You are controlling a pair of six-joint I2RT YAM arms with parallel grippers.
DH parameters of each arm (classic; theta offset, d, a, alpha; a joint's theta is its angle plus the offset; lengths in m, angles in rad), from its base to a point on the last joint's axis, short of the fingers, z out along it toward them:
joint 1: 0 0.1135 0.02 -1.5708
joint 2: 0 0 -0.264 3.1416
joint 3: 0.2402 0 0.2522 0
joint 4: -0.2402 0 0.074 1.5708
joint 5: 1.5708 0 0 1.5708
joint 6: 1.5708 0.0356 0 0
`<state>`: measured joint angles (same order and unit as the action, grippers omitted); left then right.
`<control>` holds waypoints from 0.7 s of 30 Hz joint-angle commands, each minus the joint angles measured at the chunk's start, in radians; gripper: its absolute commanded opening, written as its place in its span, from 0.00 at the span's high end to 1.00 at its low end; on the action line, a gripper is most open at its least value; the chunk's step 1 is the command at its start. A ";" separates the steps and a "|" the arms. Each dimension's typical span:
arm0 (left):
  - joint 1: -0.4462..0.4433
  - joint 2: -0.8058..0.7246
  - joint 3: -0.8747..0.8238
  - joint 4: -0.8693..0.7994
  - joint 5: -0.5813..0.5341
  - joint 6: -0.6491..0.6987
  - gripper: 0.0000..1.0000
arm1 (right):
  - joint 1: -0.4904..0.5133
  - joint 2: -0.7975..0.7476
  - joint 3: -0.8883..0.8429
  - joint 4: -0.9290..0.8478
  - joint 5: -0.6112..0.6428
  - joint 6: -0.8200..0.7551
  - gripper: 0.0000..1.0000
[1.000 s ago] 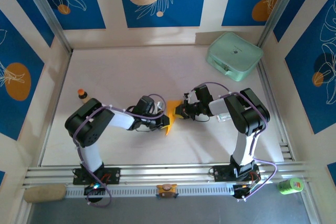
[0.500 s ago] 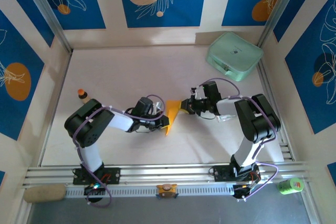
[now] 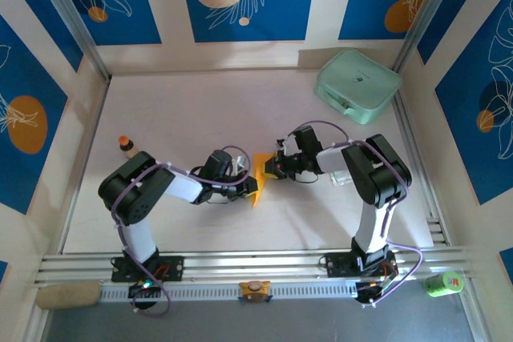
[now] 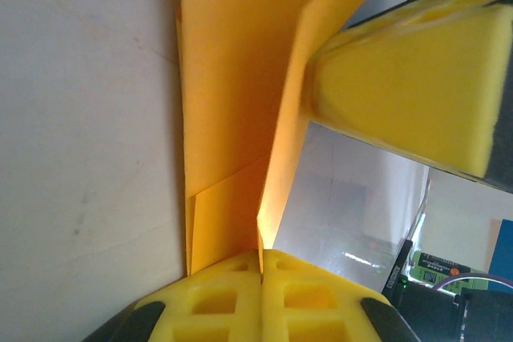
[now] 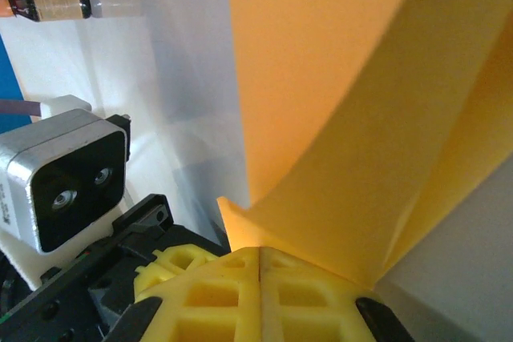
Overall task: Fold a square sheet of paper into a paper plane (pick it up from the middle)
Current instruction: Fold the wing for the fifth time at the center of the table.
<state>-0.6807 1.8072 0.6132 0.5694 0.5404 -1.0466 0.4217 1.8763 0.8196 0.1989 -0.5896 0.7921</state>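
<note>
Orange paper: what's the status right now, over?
Left gripper shut on the paper. Right gripper shut on it too. Paper partly folded. Green case, bottle well clear.

I read the square sheet of paper (image 5: 321, 102) as thin, matt orange-yellow paper, smooth between creases. On the left pincer (image 4: 261, 266) the pads (image 4: 216, 303) look matt yellow plastic (lattice-moulded). The bench (image 4: 80, 118) is pale, matt, faintly scuffed.
</note>
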 commanded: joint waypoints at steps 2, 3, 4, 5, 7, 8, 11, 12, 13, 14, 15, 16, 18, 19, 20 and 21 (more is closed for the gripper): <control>0.014 0.006 -0.040 -0.127 -0.056 0.005 1.00 | 0.011 0.039 0.032 -0.066 0.021 -0.026 0.95; 0.014 0.003 -0.038 -0.134 -0.059 0.009 1.00 | 0.014 0.038 0.030 -0.068 0.035 -0.025 0.95; 0.015 -0.001 -0.034 -0.146 -0.061 0.014 1.00 | 0.015 0.039 0.032 -0.080 0.052 -0.023 0.95; 0.014 -0.006 -0.034 -0.154 -0.063 0.020 1.00 | 0.015 0.043 0.037 -0.097 0.065 -0.023 0.95; 0.012 -0.015 -0.030 -0.167 -0.067 0.028 1.00 | 0.017 0.049 0.040 -0.101 0.070 -0.019 0.95; 0.012 -0.018 -0.029 -0.172 -0.067 0.033 1.00 | 0.019 0.055 0.042 -0.109 0.077 -0.017 0.95; 0.010 -0.033 -0.022 -0.194 -0.068 0.046 0.88 | 0.026 0.064 0.061 -0.160 0.110 -0.019 0.95; 0.008 -0.040 -0.019 -0.205 -0.068 0.055 0.87 | 0.028 0.065 0.066 -0.172 0.118 -0.019 0.95; 0.006 -0.050 -0.013 -0.224 -0.068 0.065 0.85 | 0.029 0.066 0.070 -0.189 0.130 -0.016 0.95; 0.003 -0.061 -0.005 -0.252 -0.069 0.079 0.83 | 0.031 0.066 0.072 -0.199 0.139 -0.013 0.96; -0.001 -0.069 0.004 -0.278 -0.064 0.092 0.82 | 0.032 0.066 0.073 -0.204 0.144 -0.011 0.96; -0.005 -0.076 0.018 -0.310 -0.053 0.110 0.82 | 0.032 0.065 0.073 -0.209 0.147 -0.007 0.96; -0.015 -0.091 0.040 -0.370 -0.039 0.141 0.82 | 0.034 0.064 0.073 -0.213 0.149 0.001 0.96; -0.022 -0.099 0.046 -0.392 -0.035 0.155 0.84 | 0.033 0.064 0.073 -0.214 0.151 0.004 0.96; -0.026 -0.104 0.051 -0.412 -0.031 0.162 0.86 | 0.035 0.063 0.073 -0.216 0.155 0.006 0.97; -0.029 -0.108 0.055 -0.427 -0.027 0.168 0.88 | 0.035 0.061 0.073 -0.218 0.156 0.006 0.96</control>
<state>-0.6964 1.7229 0.6537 0.3058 0.5114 -0.9371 0.4526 1.9095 0.8974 0.0689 -0.5114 0.7895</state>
